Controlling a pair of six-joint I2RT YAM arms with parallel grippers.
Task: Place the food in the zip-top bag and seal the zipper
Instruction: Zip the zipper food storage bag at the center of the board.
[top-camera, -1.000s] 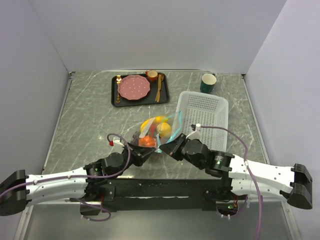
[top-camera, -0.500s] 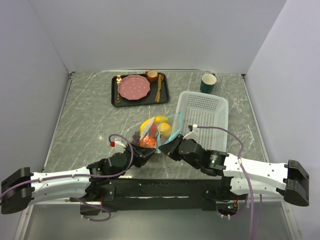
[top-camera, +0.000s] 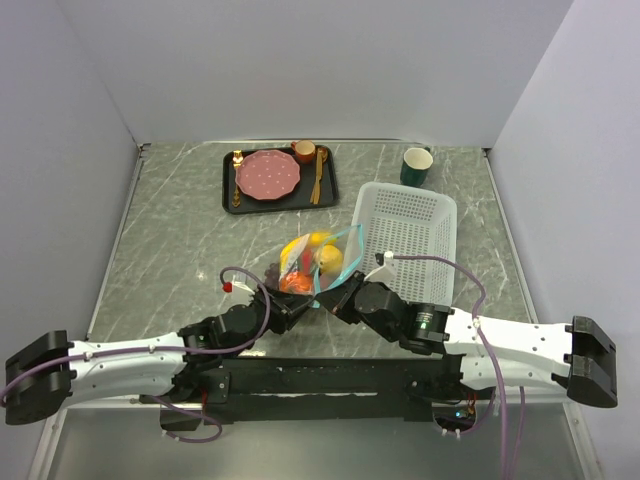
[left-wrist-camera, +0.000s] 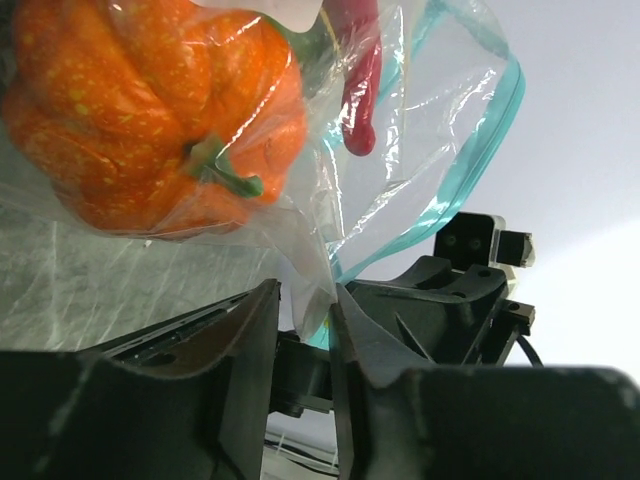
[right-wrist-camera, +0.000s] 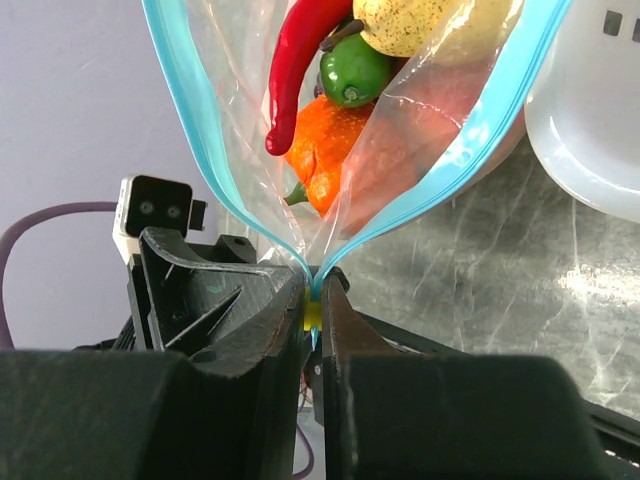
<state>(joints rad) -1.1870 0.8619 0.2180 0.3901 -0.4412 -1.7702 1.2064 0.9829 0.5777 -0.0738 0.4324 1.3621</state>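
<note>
Zipper (right-wrist-camera: 195, 140) sits pinched in right end effector (right-wrist-camera: 312, 290); left end effector (left-wrist-camera: 305, 300) gapes narrowly around bag (left-wrist-camera: 420, 150) film.

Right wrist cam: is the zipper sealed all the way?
No, the zipper splits into two strips spreading in a V above the right fingers pinching it.

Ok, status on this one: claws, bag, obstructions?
Right claw shut on zipper end. Left claw parted, zip-top bag film between. Food inside, mouth unsealed. Nothing blocking.

The left gripper (left-wrist-camera: 303, 296), shut a second ago, now stands with its jaws parted around the bag (left-wrist-camera: 440, 120). Both arms have reached slightly further inward.
</note>
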